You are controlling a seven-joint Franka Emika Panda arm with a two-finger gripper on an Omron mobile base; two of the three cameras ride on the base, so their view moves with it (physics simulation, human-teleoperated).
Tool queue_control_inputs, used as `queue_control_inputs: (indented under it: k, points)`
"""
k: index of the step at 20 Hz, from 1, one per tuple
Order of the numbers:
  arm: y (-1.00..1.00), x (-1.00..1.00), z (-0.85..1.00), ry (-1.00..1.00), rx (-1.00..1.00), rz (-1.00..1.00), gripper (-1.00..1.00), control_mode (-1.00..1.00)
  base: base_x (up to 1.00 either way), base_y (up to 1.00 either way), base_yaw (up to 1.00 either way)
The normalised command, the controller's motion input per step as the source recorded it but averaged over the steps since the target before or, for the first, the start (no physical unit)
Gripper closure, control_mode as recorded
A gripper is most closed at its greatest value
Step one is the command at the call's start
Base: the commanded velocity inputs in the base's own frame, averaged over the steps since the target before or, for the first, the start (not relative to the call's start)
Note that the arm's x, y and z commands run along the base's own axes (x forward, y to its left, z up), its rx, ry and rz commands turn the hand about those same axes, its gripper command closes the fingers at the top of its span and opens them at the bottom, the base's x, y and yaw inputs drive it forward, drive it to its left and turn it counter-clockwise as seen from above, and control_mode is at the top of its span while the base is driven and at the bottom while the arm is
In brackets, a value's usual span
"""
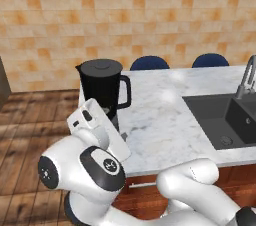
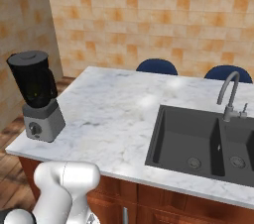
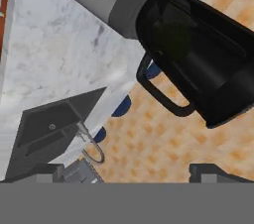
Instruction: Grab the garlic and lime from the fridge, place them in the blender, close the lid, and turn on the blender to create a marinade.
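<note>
The blender (image 1: 104,90) stands at the left end of the marble counter (image 1: 165,120), and its lid (image 1: 101,65) sits flat on the jar's rim. From the other side I see the black jar (image 2: 33,82) on its grey base (image 2: 45,121), with the round dial (image 2: 34,129) at the front. A dim yellow-green lump, the lime (image 3: 171,34), shows through the jar wall. I cannot make out the garlic. The fridge is out of view. My gripper (image 3: 128,173) is open and holds nothing. It hangs a short way in front of the base. My white hand (image 1: 89,120) covers the base.
A dark double sink (image 2: 198,139) with a curved faucet (image 2: 228,94) fills the counter's right half. Two blue chair backs (image 1: 150,62) (image 1: 210,60) rise behind the far edge. Wooden floor (image 1: 30,120) lies left of the counter, before a tiled wall.
</note>
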Motion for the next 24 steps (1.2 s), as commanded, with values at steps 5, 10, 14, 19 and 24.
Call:
queue_control_inputs:
  k: [5, 10, 14, 19, 24]
  points:
    - [0.00, -0.53, -1.00, 0.00, -0.09, -0.10, -1.00, -1.00, 0.00, 0.00, 0.00]
    - [-0.09, 0.02, -0.95, 0.04, -0.11, -0.05, -1.00, -1.00, 0.00, 0.00, 0.00]
    - [-0.17, 0.44, -0.74, 0.05, -0.10, 0.00, -1.00, -1.00, 0.00, 0.00, 0.00]
    - [0.01, 0.51, -0.67, 0.12, -0.15, 0.00, -1.00, -1.00, 0.00, 0.00, 0.00]
    - [0.10, 0.40, -0.43, 0.16, -0.13, -0.04, -1.00, -1.00, 0.00, 0.00, 0.00]
